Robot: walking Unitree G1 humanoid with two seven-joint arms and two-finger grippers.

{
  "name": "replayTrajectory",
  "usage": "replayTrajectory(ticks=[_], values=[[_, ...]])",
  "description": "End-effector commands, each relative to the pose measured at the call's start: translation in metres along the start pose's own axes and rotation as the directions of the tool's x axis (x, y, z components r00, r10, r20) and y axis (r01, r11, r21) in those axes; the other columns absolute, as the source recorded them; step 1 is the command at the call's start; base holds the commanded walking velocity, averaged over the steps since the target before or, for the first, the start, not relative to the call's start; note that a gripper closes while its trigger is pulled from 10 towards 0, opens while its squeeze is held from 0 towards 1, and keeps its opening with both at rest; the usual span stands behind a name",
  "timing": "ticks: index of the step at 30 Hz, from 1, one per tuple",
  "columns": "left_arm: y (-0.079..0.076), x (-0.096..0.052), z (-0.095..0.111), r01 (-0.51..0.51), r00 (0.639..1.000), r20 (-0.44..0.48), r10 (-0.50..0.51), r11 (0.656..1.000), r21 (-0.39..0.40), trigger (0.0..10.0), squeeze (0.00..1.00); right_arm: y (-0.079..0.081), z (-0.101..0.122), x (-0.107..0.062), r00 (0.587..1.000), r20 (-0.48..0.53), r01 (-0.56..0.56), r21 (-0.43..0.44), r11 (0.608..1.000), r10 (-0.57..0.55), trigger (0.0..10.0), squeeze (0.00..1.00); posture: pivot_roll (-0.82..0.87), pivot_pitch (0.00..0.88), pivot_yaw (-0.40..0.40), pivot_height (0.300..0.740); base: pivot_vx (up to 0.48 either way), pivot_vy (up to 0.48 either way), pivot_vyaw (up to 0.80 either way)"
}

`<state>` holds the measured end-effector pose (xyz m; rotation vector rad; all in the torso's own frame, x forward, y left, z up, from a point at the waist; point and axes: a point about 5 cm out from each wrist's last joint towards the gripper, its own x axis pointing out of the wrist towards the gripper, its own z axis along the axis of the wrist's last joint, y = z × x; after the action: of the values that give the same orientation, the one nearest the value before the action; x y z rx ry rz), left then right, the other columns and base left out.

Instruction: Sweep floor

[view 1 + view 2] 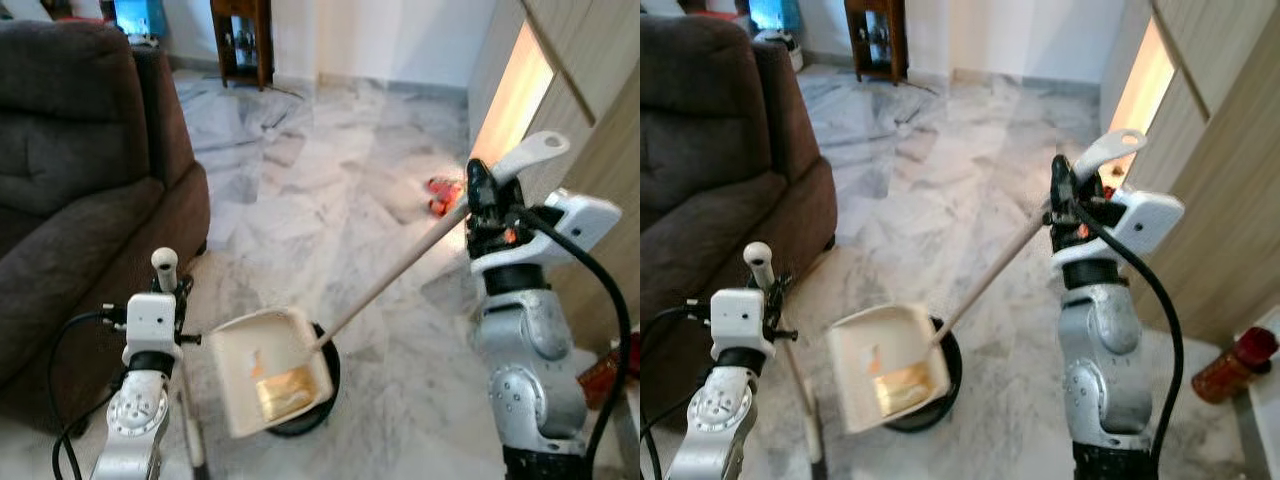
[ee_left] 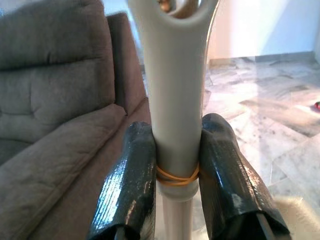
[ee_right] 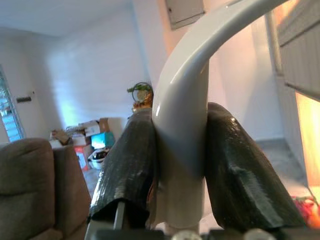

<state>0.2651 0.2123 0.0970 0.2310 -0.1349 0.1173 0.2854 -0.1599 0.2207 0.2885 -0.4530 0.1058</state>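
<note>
Down low in the head views, left gripper (image 1: pixel 165 283) clamps the white plastic broom handle (image 1: pixel 163 264); right gripper (image 1: pixel 483 205) grips the long-handled cream dustpan (image 1: pixel 268 370), tilted above a black round bin (image 1: pixel 320 385) on marble floor (image 1: pixel 300 200). Wrist views: both finger pairs pinch rigid, light, probably slick handles — hold high.

I looked for print and found nothing I could read. The red bottle (image 1: pixel 1232 364) by the wooden cabinet (image 1: pixel 1230 200) carried a label too blurred to make out, and the cardboard boxes (image 3: pixel 85 135) at the far wall showed no legible lettering.
</note>
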Motion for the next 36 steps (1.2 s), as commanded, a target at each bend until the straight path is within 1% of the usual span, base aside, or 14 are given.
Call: replayTrajectory(ticks=[1,5,10,13,15,18,20,23,25,28,29,30,31,36], values=[[0.005,0.004,0.011,-0.013,0.998,0.058,0.012,1.000,0.025,10.0,0.00,0.013,0.017,0.006,0.995,0.088,-0.050,0.037,0.998,0.046,10.0,0.00,0.03,0.051,-0.013,0.740,0.375,0.000,0.00],[0.005,0.005,0.012,-0.017,0.998,0.063,0.015,1.000,0.023,10.0,0.00,0.017,0.017,0.007,0.994,0.090,-0.058,0.043,0.997,0.054,10.0,0.00,0.03,0.054,-0.011,0.740,0.367,0.000,0.00],[0.005,0.006,0.013,-0.014,0.997,0.079,0.012,1.000,0.017,10.0,0.00,0.026,0.015,0.007,0.992,0.087,-0.090,0.025,0.996,0.087,10.0,0.00,0.03,0.059,-0.010,0.740,0.000,0.000,0.00],[0.003,0.006,0.014,0.000,0.997,0.082,-0.003,1.000,0.030,10.0,0.00,0.037,0.014,0.005,0.988,0.085,-0.127,0.007,0.992,0.126,10.0,0.00,0.03,0.062,-0.009,0.740,0.000,0.000,0.00],[0.001,0.005,0.014,0.012,0.996,0.086,-0.016,0.999,0.041,10.0,0.00,0.045,0.014,0.003,0.981,0.081,-0.176,-0.027,0.984,0.177,10.0,0.00,0.03,0.065,-0.008,0.740,0.000,0.000,0.00],[0.002,0.005,0.014,0.010,0.996,0.086,-0.013,0.999,0.038,10.0,0.00,0.049,0.014,0.001,0.978,0.083,-0.188,-0.023,0.982,0.189,10.0,0.00,0.03,0.069,-0.007,0.740,0.000,0.000,0.00],[0.002,0.005,0.015,0.009,0.996,0.087,-0.012,0.999,0.037,10.0,0.00,0.057,0.014,-0.001,0.972,0.086,-0.216,-0.021,0.976,0.217,10.0,0.00,0.03,0.069,-0.007,0.740,0.000,0.000,0.00],[0.002,0.006,0.015,0.007,0.996,0.089,-0.010,0.999,0.036,10.0,0.00,0.067,0.014,-0.002,0.963,0.093,-0.250,-0.043,0.967,0.253,10.0,0.00,0.03,0.072,-0.007,0.740,0.000,0.000,0.00],[0.001,0.006,0.015,0.007,0.996,0.091,-0.011,0.999,0.037,10.0,0.00,0.075,0.015,-0.003,0.956,0.109,-0.266,-0.077,0.961,0.273,10.0,0.00,0.03,0.072,-0.007,0.740,0.000,0.000,0.00],[0.001,0.006,0.015,0.007,0.996,0.091,-0.010,0.999,0.037,10.0,0.00,0.081,0.018,-0.003,0.948,0.126,-0.281,-0.106,0.954,0.293,10.0,0.00,0.03,0.074,-0.008,0.740,0.000,0.000,0.00],[0.001,0.006,0.016,0.006,0.996,0.092,-0.010,0.999,0.037,10.0,0.00,0.085,0.019,-0.004,0.943,0.136,-0.288,-0.130,0.949,0.305,10.0,0.00,0.03,0.074,-0.008,0.740,0.000,0.000,0.00],[0.001,0.006,0.015,0.007,0.996,0.093,-0.010,0.999,0.037,10.0,0.00,0.093,0.021,-0.006,0.927,0.152,-0.315,-0.188,0.930,0.344,10.0,0.00,0.03,0.074,-0.008,0.740,0.000,0.000,0.00],[0.001,0.006,0.015,0.007,0.996,0.093,-0.010,0.999,0.037,10.0,0.00,0.093,0.021,-0.006,0.927,0.152,-0.315,-0.188,0.930,0.344,10.0,0.00,0.03,0.074,-0.008,0.740,0.000,0.000,0.00],[0.000,0.005,0.016,0.013,0.995,0.096,-0.016,0.999,0.037,10.0,0.00,0.112,0.021,-0.013,0.899,0.159,-0.372,-0.211,0.904,0.407,10.0,0.00,0.03,0.076,-0.009,0.740,0.000,0.000,0.00]])
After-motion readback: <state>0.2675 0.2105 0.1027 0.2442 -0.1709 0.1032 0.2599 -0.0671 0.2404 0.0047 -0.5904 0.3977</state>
